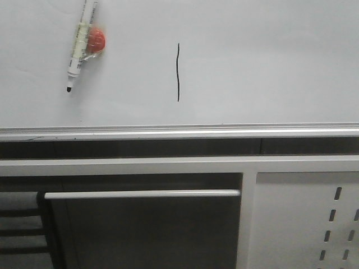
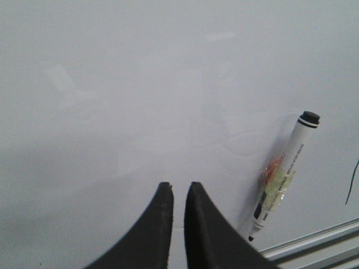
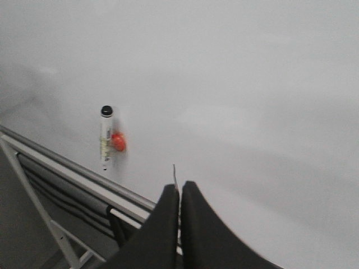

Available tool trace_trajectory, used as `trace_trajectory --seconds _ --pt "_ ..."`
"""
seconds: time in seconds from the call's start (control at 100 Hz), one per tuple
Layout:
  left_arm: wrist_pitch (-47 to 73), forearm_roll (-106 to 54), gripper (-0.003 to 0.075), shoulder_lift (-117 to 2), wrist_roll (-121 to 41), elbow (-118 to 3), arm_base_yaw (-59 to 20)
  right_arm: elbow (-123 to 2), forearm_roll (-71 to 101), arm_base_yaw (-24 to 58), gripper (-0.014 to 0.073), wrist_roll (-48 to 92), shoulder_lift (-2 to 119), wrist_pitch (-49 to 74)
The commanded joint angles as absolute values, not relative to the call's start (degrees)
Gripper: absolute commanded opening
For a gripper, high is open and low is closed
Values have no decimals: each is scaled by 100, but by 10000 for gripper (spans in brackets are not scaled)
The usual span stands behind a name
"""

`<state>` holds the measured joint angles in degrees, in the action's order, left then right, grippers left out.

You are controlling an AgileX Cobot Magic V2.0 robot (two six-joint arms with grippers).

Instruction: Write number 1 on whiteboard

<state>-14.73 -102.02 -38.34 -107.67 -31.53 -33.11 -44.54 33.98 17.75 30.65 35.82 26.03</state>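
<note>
The whiteboard (image 1: 269, 61) fills the upper front view, with its silver rail (image 1: 179, 132) below. The number 1 (image 1: 178, 73) is a thin wavy black vertical stroke near the board's middle. A white marker pen (image 1: 79, 42), uncapped with its tip down, hangs on the board at the upper left by an orange magnet (image 1: 96, 40). Neither gripper shows in the front view. My left gripper (image 2: 179, 188) is empty, its fingers almost together, facing bare board, with the marker (image 2: 283, 179) beside it. My right gripper (image 3: 180, 188) is shut and empty; the stroke's end (image 3: 175, 172) shows just past its fingertips.
Below the rail is a dark gap and a white metal frame (image 1: 168, 166). A white perforated panel (image 1: 314, 224) stands at the lower right. A grey horizontal bar (image 1: 140, 194) crosses a dark opening at the lower left.
</note>
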Motion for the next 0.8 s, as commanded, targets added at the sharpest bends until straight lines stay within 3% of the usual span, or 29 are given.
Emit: trace_trajectory --seconds 0.0,0.46,0.57,0.79 --pt "-1102 -10553 -20 -3426 -10751 -3000 -3310 -4236 3276 1739 -43 2990 3148 1878" --pt "-872 -10622 -20 -1024 -10550 -1392 -3310 -1575 3520 1739 -43 2990 405 1134" --pt "-906 -10622 -20 -771 -10550 -1346 -3310 -1409 3677 1739 -43 2990 163 642" --pt "-796 -10622 -20 -760 -10550 -1357 -3310 -1385 3677 1739 -43 2990 163 1022"
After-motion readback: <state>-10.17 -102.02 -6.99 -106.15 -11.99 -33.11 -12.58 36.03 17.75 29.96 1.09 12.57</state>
